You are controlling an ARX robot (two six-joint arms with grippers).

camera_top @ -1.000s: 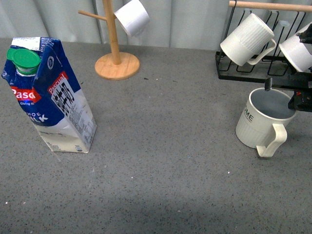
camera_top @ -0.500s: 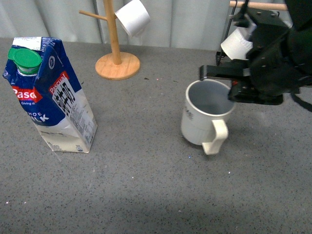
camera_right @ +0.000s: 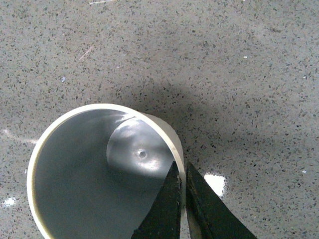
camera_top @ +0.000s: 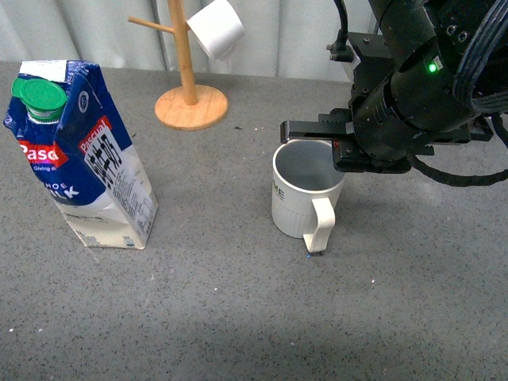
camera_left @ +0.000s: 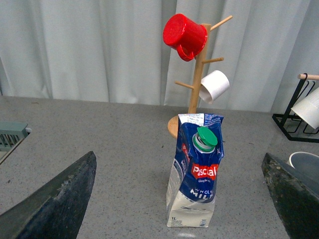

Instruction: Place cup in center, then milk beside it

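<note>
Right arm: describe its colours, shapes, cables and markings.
The right arm is bulky and matte black, with a lit green indicator light and looping black cables. Its end effector has thin, dark, tapered fingers.

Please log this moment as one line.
step: HOME mug to center | right tool: shut on rim | left tool: open | Pascual milk carton: standing left of mug

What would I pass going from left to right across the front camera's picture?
Pascual milk carton → wooden mug tree holding a white mug → cream smooth mug → the robot's black right arm, gripping that mug's rim.
</note>
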